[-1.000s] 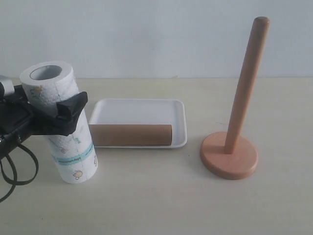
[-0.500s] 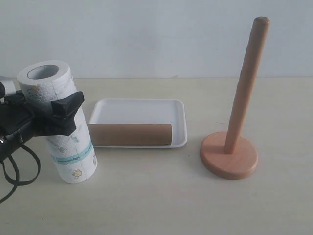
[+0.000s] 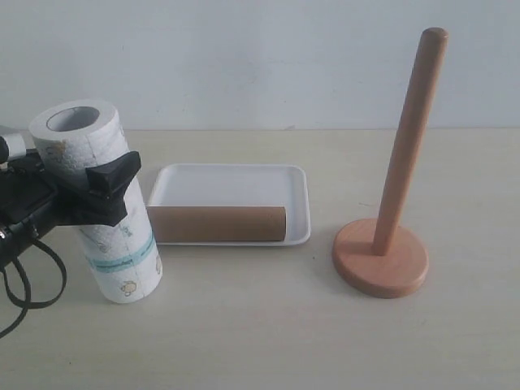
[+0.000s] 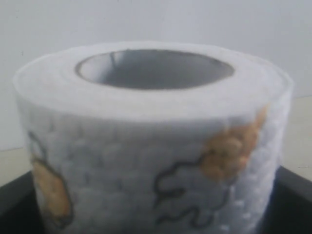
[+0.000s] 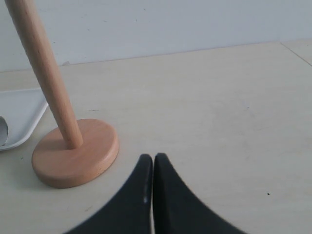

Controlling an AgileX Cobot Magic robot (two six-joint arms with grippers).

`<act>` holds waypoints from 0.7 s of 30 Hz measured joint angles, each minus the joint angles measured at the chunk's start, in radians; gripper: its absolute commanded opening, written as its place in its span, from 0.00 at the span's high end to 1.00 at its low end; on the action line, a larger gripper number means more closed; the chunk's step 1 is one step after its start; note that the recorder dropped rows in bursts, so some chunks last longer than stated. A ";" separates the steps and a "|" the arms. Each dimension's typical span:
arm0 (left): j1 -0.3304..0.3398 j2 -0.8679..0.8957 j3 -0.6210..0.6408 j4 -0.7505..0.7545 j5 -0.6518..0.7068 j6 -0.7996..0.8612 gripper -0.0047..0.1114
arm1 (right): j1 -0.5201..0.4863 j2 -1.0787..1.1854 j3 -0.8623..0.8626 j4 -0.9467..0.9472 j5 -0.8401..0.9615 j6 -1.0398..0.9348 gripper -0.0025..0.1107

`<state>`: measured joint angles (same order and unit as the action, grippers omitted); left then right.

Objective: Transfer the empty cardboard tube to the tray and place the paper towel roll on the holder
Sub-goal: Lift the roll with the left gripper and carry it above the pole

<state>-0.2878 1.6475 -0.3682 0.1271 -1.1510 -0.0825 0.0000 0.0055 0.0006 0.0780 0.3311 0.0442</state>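
Note:
The paper towel roll point(image 3: 106, 215) stands tilted on the table at the left, left of the tray point(image 3: 227, 175). My left gripper point(image 3: 93, 185) is shut on its upper part; one black finger point(image 3: 112, 191) crosses its front, the other is hidden behind. The roll point(image 4: 156, 146) fills the left wrist view, with dark fingers point(image 4: 295, 192) at its sides. The empty cardboard tube point(image 3: 218, 223) lies in the tray along its front rim. The holder point(image 3: 380, 260) stands bare to the right. My right gripper point(image 5: 153, 157) is shut and empty, near the holder's base point(image 5: 78, 151).
A black cable point(image 3: 24, 284) loops below my left arm at the left edge. The tray's corner point(image 5: 19, 112) and the tube's end point(image 5: 2, 131) show in the right wrist view. The right arm is out of the exterior view.
The left gripper's front finger has drawn in a little to the left against the roll, and the roll's top has shifted slightly left with it. Nothing else moved.

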 measured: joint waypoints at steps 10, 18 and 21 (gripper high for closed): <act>0.000 -0.451 0.024 0.149 0.271 -0.029 0.92 | 0.000 0.000 0.000 0.000 0.000 0.000 0.98; 0.000 -0.803 -0.129 0.401 0.681 -0.358 0.92 | 0.000 0.000 0.000 0.000 0.000 0.000 0.98; 0.000 -0.814 -0.228 0.579 0.685 -0.585 0.92 | 0.000 0.000 0.000 0.000 0.000 0.000 0.98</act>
<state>-0.2878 0.8333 -0.5966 0.7065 -0.4658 -0.6671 0.0000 0.0055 0.0006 0.0780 0.3311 0.0442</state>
